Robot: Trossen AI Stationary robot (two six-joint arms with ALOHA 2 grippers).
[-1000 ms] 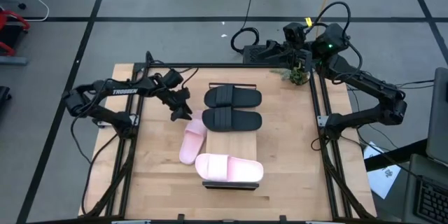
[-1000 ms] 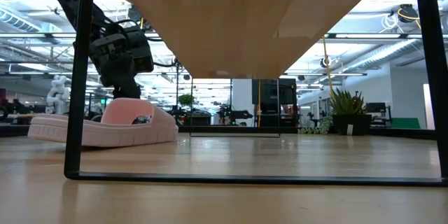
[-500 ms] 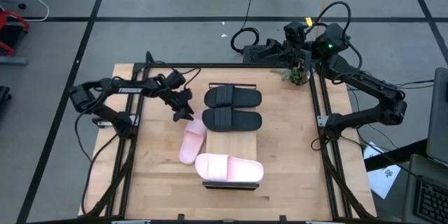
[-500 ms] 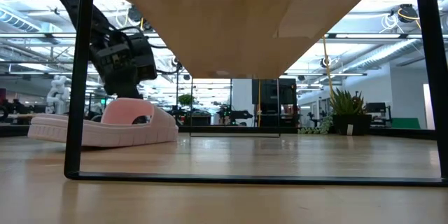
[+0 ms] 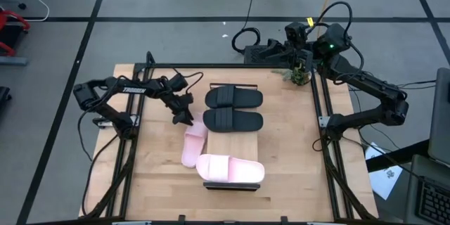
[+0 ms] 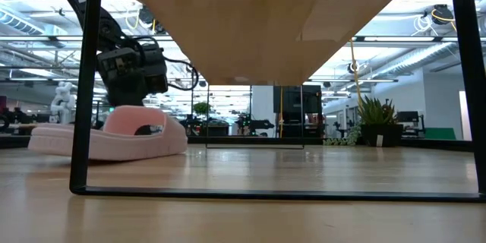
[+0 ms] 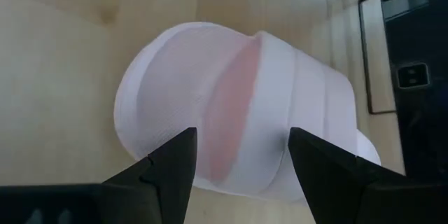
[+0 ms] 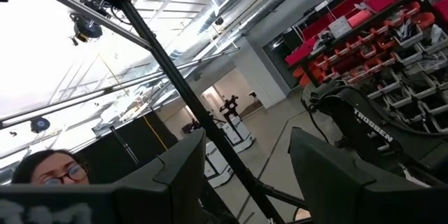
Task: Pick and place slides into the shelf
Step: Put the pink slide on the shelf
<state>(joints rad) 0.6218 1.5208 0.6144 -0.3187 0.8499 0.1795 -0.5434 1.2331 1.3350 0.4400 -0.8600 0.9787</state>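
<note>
Long narrow light-wood shelf panel is mostly sitting hidden under three slides, only a bare patch showing btwn them. The loose pale pink ribbed-strap slide is getting partly hidden by the fingers in the left wrist view. Low view: the wooden underside is blocking the middle up top.

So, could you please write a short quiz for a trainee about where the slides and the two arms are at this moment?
1. True or false: both black slides lie on the shelf.
2. How many pink slides are on the shelf?
A. none
B. one
C. two
3. Which end effector is at the loose pink slide, and are its fingers open?

Key
1. True.
2. B. One pink slide lies at the shelf's near end; the other lies on the table, beside the shelf.
3. The left end effector, fingers open at the slide's end. The right end effector waits at the far corner.
</note>
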